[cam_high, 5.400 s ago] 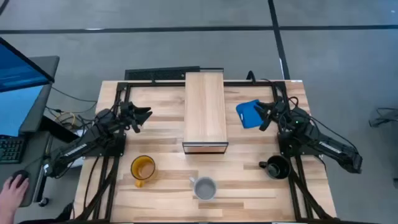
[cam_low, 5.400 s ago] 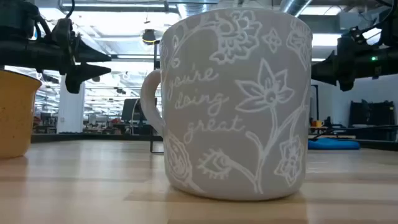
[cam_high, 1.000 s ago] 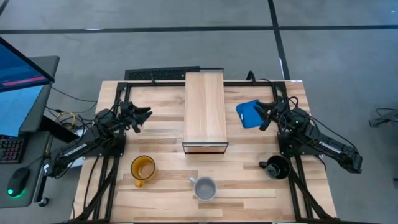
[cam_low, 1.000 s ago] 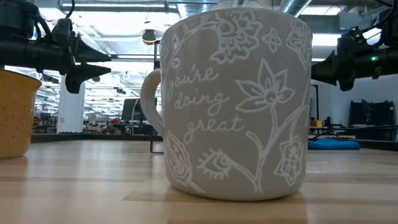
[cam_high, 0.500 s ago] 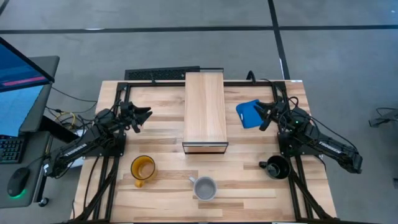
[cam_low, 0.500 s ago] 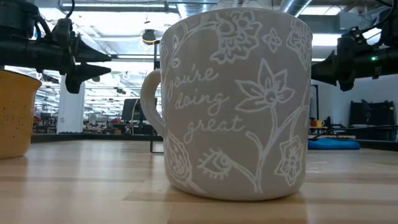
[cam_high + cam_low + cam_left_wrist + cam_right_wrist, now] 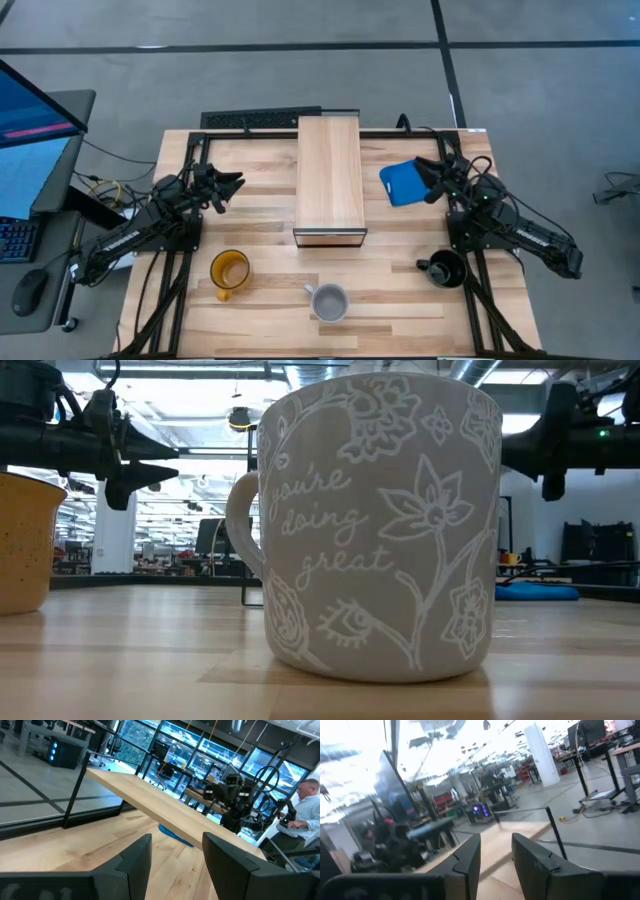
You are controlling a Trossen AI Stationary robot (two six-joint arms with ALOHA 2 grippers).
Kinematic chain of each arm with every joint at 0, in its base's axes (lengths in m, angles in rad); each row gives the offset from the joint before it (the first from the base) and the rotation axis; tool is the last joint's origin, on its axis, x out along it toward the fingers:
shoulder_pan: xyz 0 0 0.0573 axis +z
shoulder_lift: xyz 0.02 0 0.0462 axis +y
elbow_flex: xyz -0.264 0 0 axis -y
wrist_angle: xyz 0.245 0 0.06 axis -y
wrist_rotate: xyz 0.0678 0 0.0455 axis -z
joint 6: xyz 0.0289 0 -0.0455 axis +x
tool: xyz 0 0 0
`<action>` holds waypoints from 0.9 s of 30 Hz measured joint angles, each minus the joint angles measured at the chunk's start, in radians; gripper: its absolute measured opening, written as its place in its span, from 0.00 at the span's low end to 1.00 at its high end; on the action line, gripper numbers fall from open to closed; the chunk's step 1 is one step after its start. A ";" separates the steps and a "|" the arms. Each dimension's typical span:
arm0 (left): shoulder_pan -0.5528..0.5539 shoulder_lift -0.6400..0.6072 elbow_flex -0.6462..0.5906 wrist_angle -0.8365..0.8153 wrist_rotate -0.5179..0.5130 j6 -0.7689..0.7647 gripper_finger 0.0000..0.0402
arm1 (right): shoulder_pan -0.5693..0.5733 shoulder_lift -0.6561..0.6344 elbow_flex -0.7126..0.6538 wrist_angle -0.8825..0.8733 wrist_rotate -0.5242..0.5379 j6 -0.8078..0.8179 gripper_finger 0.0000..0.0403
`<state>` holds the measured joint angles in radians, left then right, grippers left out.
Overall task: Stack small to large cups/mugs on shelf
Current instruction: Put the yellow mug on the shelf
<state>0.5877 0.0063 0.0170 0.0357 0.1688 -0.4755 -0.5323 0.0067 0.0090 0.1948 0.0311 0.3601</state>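
Hands parted, left hand [image 7: 232,185] beside shelf [image 7: 329,175]; right hand [image 7: 428,178] raised (empty)

We see only the right gripper [image 7: 432,178] changed: from the high view it has swung toward twelve o'clock, now overlapping the flat blue object [image 7: 400,183] at its three o'clock edge. In the low view it sits higher and has turned, its fingers [image 7: 556,478] now pointing toward nine o'clock.
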 joint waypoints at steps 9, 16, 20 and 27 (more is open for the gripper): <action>0.000 0.000 0.000 0.000 0.000 -0.010 0.42 | 0.000 0.000 0.001 0.008 0.000 0.006 0.33; 0.000 0.000 0.000 0.005 0.000 -0.016 0.42 | 0.000 0.000 0.001 0.008 0.000 0.007 0.33; 0.000 0.000 0.000 0.005 0.000 -0.016 0.42 | 0.000 0.000 0.001 0.008 0.000 0.007 0.32; 0.000 0.000 0.000 0.006 0.001 -0.020 0.42 | 0.000 0.000 0.002 0.008 0.000 0.007 0.32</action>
<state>0.5877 0.0064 0.0168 0.0416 0.1699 -0.4952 -0.5320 0.0067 0.0109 0.2028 0.0307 0.3668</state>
